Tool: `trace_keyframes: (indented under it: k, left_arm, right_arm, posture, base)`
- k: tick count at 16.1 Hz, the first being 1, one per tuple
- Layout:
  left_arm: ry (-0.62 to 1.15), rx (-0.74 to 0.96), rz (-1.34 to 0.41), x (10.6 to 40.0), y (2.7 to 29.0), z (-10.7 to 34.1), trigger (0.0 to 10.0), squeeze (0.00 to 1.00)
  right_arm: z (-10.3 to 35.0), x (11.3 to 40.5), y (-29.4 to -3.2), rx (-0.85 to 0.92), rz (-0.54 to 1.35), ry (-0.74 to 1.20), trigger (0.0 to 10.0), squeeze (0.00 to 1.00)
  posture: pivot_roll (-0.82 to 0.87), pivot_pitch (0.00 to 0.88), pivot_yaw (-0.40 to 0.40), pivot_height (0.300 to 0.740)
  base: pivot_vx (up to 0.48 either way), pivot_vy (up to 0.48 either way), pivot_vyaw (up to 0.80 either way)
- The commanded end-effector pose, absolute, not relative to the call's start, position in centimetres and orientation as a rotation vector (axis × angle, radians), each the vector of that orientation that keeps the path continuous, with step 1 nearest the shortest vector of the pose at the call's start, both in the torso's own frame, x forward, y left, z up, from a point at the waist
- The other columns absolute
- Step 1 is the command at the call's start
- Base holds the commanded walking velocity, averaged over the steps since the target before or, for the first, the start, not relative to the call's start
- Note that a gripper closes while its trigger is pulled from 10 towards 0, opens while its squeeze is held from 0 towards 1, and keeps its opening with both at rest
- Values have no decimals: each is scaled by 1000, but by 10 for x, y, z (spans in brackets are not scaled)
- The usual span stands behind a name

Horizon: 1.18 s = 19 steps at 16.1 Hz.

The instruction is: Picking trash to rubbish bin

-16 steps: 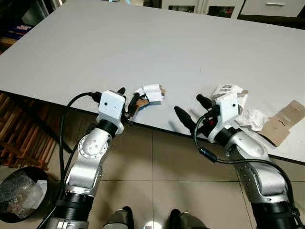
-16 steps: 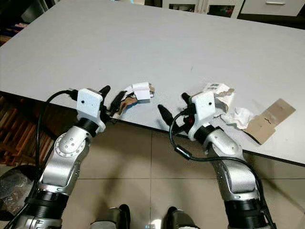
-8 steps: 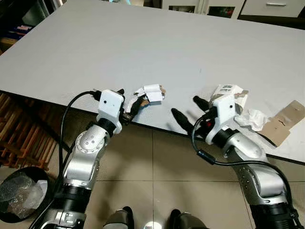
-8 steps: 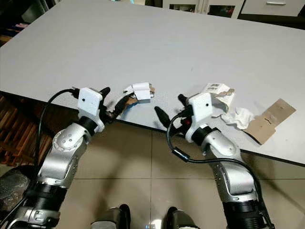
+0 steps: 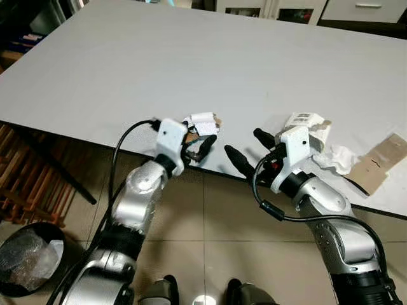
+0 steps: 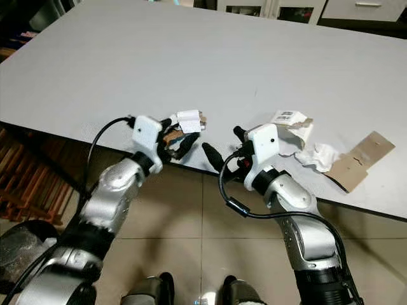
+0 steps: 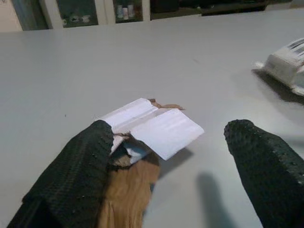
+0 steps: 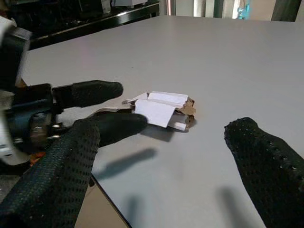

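Observation:
A crumpled piece of white and brown paper trash lies near the front edge of the grey table. My left gripper is open at that edge, just below the trash. In the left wrist view the trash sits between the fingers, with one finger touching its brown part and the other standing apart. My right gripper is open and empty, hovering over the edge a little to the right of the trash.
More trash lies at the right: a white labelled wrapper, a crumpled tissue and a brown cardboard piece. A black rubbish bin with a plastic liner stands on the tiled floor at lower left, beside wooden slats.
My left arm has swung right along the table edge, bringing its gripper right under the paper trash. The right gripper has drifted slightly left.

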<state>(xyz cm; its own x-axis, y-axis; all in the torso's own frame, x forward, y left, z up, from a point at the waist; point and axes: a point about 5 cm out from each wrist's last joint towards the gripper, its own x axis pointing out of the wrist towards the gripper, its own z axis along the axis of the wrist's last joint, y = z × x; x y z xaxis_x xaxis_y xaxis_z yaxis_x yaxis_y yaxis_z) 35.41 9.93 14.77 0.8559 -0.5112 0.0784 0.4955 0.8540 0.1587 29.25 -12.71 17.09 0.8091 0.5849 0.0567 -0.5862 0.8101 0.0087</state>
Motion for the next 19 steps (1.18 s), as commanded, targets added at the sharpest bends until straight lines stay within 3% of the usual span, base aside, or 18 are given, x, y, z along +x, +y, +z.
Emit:
trace_keyframes:
  k: [1, 5, 12, 19]
  left_arm:
    - [-127, 175, -513, 356, 97, 147, 10000, 0]
    - [-221, 198, -484, 363, 97, 169, 10000, 0]
    - [-77, 217, -409, 372, 99, 146, 10000, 0]
    - [5, 216, -446, 370, 79, 136, 10000, 0]
  right_arm:
    - [174, 290, -125, 34, 636, -58, 10000, 0]
    - [174, 289, -125, 38, 640, -61, 10000, 0]
    - [174, 287, -124, 38, 642, -56, 10000, 0]
    - [173, 286, -121, 48, 653, -49, 10000, 0]
  posture:
    - [-85, 181, 21, 740]
    - [-80, 182, 22, 740]
    - [-84, 186, 17, 740]
    - [-86, 192, 17, 740]
  base:
    - [0, 0, 0]
    - [0, 0, 0]
    - [0, 0, 0]
    - [0, 0, 0]
